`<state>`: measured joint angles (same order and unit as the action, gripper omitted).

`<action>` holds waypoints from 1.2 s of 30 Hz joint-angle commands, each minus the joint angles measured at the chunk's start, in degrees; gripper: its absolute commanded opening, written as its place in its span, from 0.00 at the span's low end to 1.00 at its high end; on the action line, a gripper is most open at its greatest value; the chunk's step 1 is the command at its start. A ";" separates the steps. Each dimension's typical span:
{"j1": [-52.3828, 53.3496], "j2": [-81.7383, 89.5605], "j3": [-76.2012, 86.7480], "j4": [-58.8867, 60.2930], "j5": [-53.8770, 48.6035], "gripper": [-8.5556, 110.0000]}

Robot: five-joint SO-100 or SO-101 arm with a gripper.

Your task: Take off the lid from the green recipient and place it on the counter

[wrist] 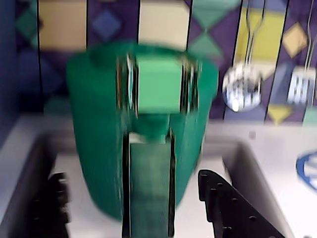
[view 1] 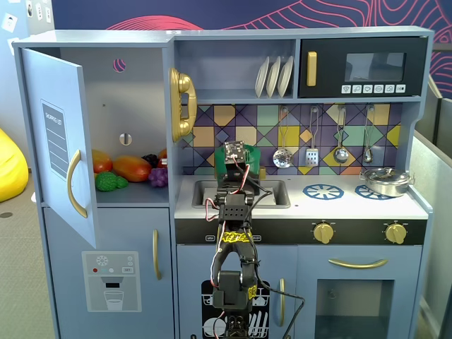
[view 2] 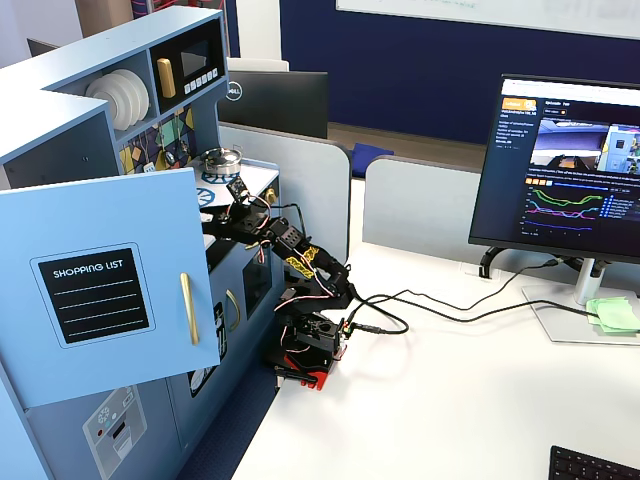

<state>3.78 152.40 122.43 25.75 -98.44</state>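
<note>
Standing by the toy kitchen: pale counter carries the sink at centre, blue burner rings to its right in a fixed view, silver metal pan on the far right ring. Fridge-style door hangs open at left, toy fruit on the shelf behind it.

SO-100 arm is clamped in front of the cabinet and reaches up over the counter edge toward the sink, so the wrist camera looks straight at the target.

Green recipient stands at the back of the sink area against the tiled wall, ribbed strap facing the arm. From the front it's mostly hidden behind the wrist; only a green edge shows.

Lid: blurred, but the pale-green handle block sits at the pot's rim, so I'd judge it's on, not lifted yet.

Gripper: fingers spread wide either side of the pot, nothing held. Looks like an approach pose, lined up low, below the handle.
</note>
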 commanded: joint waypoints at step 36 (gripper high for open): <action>1.41 -26.81 -24.17 -10.02 -1.41 0.31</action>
<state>5.19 125.77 103.18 17.49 -98.88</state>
